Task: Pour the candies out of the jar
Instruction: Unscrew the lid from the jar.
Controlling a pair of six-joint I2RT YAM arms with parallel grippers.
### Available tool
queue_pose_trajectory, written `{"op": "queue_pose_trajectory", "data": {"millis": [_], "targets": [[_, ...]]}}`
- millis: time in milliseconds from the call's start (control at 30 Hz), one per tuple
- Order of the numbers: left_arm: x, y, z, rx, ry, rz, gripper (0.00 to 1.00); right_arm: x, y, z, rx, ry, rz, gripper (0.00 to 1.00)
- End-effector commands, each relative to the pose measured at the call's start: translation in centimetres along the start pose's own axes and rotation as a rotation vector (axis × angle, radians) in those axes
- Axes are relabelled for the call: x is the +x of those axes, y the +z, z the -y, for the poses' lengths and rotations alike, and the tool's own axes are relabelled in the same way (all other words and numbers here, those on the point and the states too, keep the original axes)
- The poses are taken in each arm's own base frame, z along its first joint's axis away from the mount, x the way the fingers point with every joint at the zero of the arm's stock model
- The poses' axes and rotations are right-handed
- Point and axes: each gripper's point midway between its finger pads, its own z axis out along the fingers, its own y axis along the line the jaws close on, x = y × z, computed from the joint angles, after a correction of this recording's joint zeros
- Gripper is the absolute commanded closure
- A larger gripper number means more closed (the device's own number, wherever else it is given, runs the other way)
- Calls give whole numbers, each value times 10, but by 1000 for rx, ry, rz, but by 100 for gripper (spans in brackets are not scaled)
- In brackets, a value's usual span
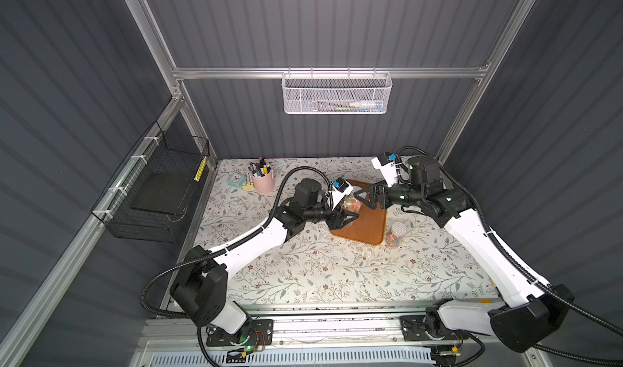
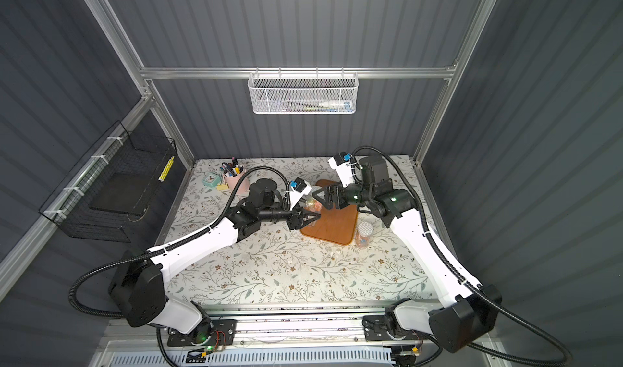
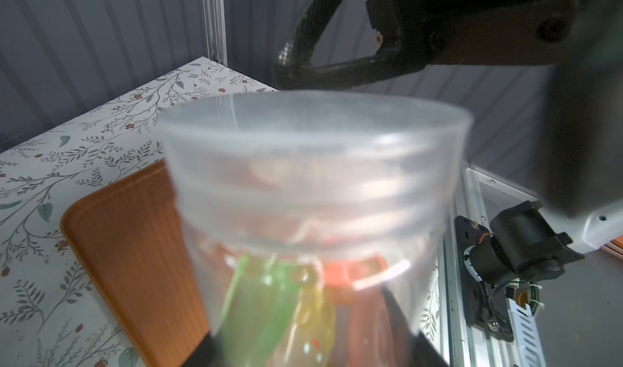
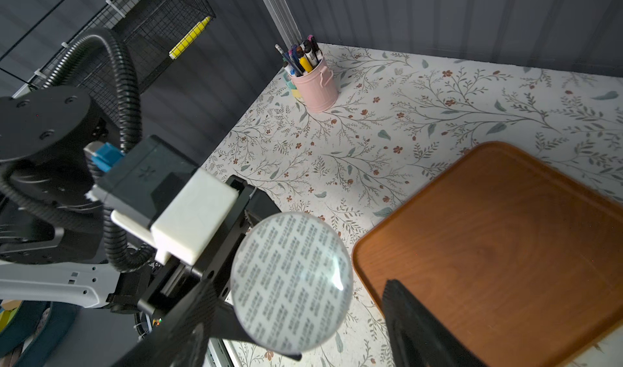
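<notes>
**A:** What lies nearest the robot?

**B:** Bare floral table (image 1: 320, 274), with open room for both arms. Further in, a 2nd jar (image 1: 395, 235) stands just beside the wooden tray (image 1: 371, 227), at its near right corner.

**A:** Where is the jar being worked?

**B:** The left gripper (image 1: 347, 218) is clamped around the jar (image 1: 350, 204), raised over the tray's left edge. That is probably so that spilled candies (image 3: 303, 308) land on the tray. They are all inside, behind clear plastic.

**A:** And the right gripper?

**B:** The right gripper (image 1: 360, 198) straddles the printed round lid (image 4: 291, 282) with its jaws parted, a gap showing on 1 side, and holds nothing. I judge the lid is on, so unscrewing comes before pouring.

**A:** What is beyond that?

**B:** A pink pen cup (image 1: 263, 181) and a small clock (image 1: 236, 180) sit in the far left corner, well apart from the work.
</notes>
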Motion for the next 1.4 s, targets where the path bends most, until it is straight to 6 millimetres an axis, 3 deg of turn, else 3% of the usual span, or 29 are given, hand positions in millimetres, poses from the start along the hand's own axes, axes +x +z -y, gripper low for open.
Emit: {"op": "queue_pose_trajectory", "data": {"millis": [0,200,533,767,833,1000,1067,1167,1367], "targets": [[-14,-5,4,-25,51,23,100,-7,3,1,19,43,17,23],[-10,-2,1,-57,56,7,100,-16,14,4,31,111,47,30],[-13,-2,-1,-82,57,24,100,-5,34,0,50,134,-9,29],[-13,-4,5,-53,49,42,100,-10,30,-3,43,111,12,47],[-14,-4,13,2,49,50,100,-12,26,-12,-24,61,17,50],[-24,-17,59,380,15,107,100,-20,-10,-88,-464,-233,87,48],[-26,-19,65,424,10,101,100,-24,-24,-103,-548,-280,97,50],[-25,-20,65,408,21,96,100,-26,-33,-107,-578,-297,93,50],[-23,-17,57,360,25,79,100,-24,-28,-98,-524,-286,93,49]]}}
